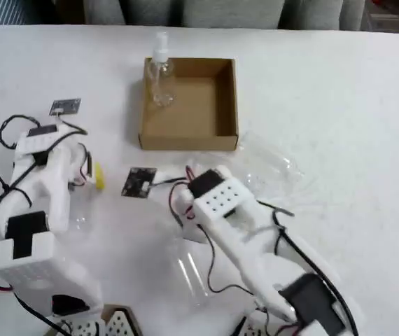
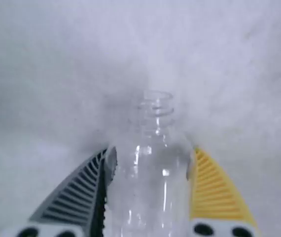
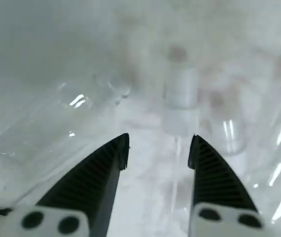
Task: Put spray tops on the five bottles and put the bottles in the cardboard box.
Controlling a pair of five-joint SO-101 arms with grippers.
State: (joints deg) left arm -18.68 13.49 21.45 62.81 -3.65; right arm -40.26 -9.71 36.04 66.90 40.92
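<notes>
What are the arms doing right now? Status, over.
Left gripper shut on uncapped bottle. Right gripper open, spray top just ahead. One topped bottle in cardboard box. Loose bottles flank spray top.

The bottle (image 2: pixel 153 173) in my left gripper (image 2: pixel 151 152) is clear, glossy, smooth plastic; the fingers (image 2: pixel 214 187) beside it are ribbed matt plastic. My right gripper (image 3: pixel 159 139) has the same ribbed matt finish, over a translucent plastic spray top (image 3: pixel 181 89). The cardboard box (image 1: pixel 185 140) is matt brown paperboard on a matt white table (image 1: pixel 339 84).
</notes>
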